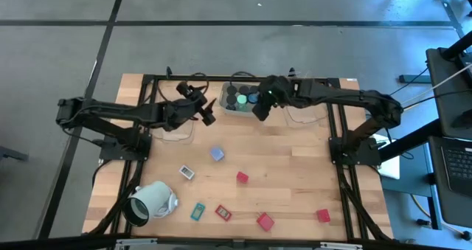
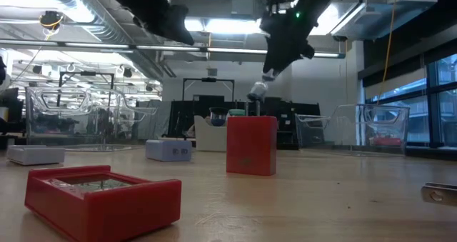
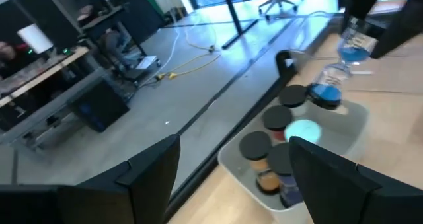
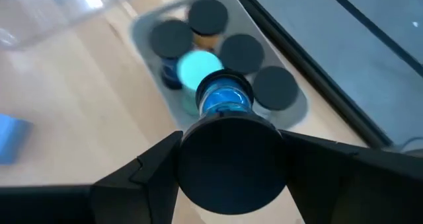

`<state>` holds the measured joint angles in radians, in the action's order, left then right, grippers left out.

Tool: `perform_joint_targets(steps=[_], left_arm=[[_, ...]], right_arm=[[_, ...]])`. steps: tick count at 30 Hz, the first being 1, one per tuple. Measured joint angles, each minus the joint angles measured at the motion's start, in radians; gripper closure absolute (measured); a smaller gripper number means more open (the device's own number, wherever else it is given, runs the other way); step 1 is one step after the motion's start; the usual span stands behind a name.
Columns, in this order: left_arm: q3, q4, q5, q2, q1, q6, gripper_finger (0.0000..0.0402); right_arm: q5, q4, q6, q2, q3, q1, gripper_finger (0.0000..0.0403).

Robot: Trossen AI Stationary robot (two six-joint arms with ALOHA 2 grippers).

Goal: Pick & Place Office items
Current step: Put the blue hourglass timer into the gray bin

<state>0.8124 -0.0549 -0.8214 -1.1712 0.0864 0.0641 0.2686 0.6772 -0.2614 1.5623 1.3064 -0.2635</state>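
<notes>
A small clear bottle with blue contents [image 4: 225, 98] sits in my right gripper [image 4: 231, 154], which hangs over a pale tray [image 1: 240, 101] at the table's far edge. The tray [image 4: 142, 32] holds several black-topped cylinders [image 4: 241, 52] and one green-topped cylinder [image 4: 195, 69]. My left gripper [image 1: 206, 113] is open in the air just left of the tray, touching nothing. On the wood lie a pale blue cube [image 1: 216, 154], a white rectangle [image 1: 186, 172], a teal rectangle [image 1: 198, 211] and red pieces [image 1: 242, 178]. My right gripper pinches the bottle between its two fingers at its round black end [image 4: 231, 178], coming from above and slanting down. The bottle [image 3: 344, 55] points down out of the fingers. It is lifted clear, and its lower end [image 3: 326, 95] is just above the cylinders in the tray.
A large pale mint hollow cylinder [image 1: 151, 202] lies on its side at the near left. Clear plastic trays stand at the far edge on the left [image 1: 177, 132] and right [image 1: 306, 113]. More red pieces [image 1: 265, 220] [image 1: 323, 215] lie near the front edge. Dark frame rails border the table.
</notes>
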Motion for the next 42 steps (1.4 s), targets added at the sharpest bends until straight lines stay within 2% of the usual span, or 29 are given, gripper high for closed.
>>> perform_joint_targets(steps=[3, 8, 19, 34, 42], left_arm=[[0.0, -0.021, 0.002, -0.002, 0.022, -0.021, 0.0123], [0.0, -0.07, 0.011, -0.006, 0.044, -0.099, 0.0123], [0.0, -0.092, 0.006, -0.006, 0.048, -0.311, 0.0123], [-0.004, -0.11, 0.004, -0.006, 0.037, -0.332, 0.0123], [-0.004, -0.105, 0.002, -0.006, 0.037, -0.332, 0.0123]], right_arm=[[-0.001, 0.003, 0.02, 0.031, 0.0, -0.023, 0.0184], [-0.062, 0.004, 0.044, 0.08, -0.001, -0.035, 0.0184], [-0.048, -0.006, 0.071, 0.134, 0.0, -0.037, 0.0184], [-0.086, -0.047, 0.035, 0.218, 0.001, -0.055, 0.0184], [-0.087, -0.051, 0.037, 0.222, 0.001, -0.078, 0.0184]])
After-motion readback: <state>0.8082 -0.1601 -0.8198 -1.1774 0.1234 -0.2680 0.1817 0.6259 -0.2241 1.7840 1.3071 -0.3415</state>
